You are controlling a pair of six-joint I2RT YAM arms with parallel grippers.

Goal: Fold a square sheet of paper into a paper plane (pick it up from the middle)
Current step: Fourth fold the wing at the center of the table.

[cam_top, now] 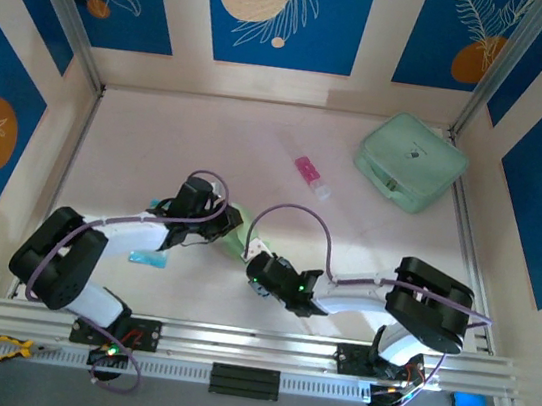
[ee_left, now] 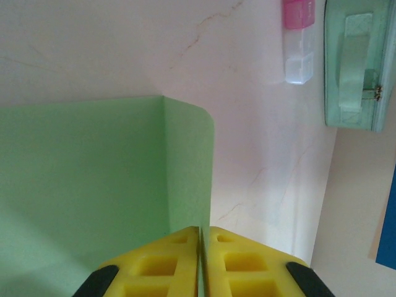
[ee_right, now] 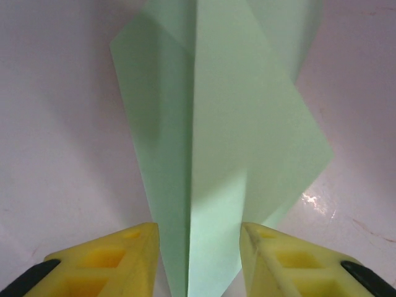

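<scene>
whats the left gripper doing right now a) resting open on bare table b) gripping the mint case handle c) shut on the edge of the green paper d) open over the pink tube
C: in the left wrist view the left gripper has its yellow fingers pressed together, with the edge of the green paper pinched between them.

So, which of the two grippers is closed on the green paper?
The left gripper: its jaws are pressed together on the paper. The right gripper is open, its jaws apart around the sheet.
</scene>
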